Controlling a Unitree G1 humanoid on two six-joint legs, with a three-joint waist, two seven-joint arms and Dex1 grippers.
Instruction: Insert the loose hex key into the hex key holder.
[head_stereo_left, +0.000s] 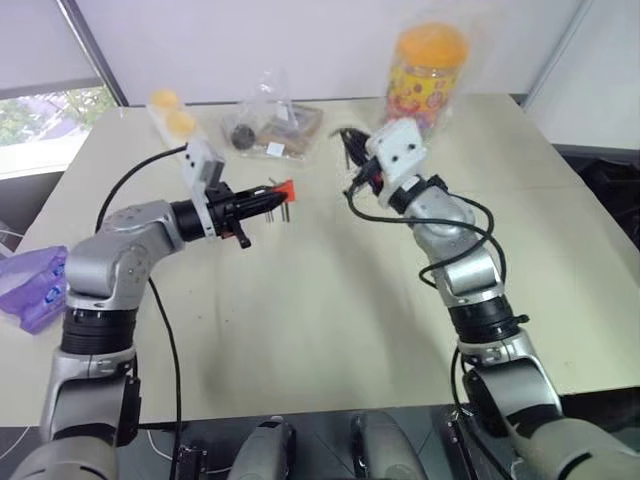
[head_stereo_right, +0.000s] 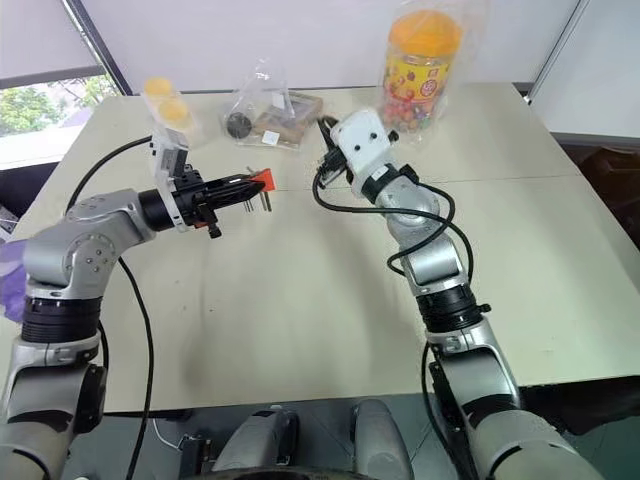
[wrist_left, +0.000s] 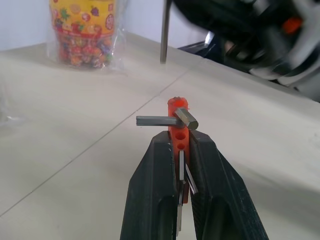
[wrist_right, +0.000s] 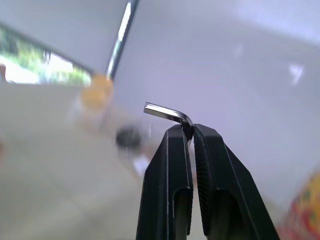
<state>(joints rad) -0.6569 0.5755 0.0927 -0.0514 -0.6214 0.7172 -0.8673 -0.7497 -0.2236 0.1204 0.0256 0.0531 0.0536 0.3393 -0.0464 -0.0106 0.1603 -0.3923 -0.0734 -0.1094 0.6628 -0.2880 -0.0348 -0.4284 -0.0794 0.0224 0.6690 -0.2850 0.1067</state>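
Left pincer (wrist_left: 179, 150) is clamped on the hex key holder (wrist_left: 177, 125), held level above the surface (head_stereo_left: 330, 310), red-orange block sticking out past the fingertips with short dark keys hanging off it; one grey key lies crosswise at the block's tip in the left wrist view. Right pincer (wrist_right: 189, 131) is closed tight on the loose hex key (wrist_right: 165, 112), gripping it right at the bend, short leg poking sideways out of the fingertips. In the head views the right pincer (head_stereo_left: 352, 160) is raised off the surface, across from the holder (head_stereo_left: 281, 190) with a clear gap between them, key not in the holder yet. The long leg shows in the left wrist view as a thin vertical rod above and behind the holder. Far side of the surface: tall jar of colourful candy with an orange lid (head_stereo_left: 428, 70), clear bag with dark bits (head_stereo_left: 265, 125), two yellow balls (head_stereo_left: 172, 112). Purple plastic packet (head_stereo_left: 35, 285) sits at the left edge.
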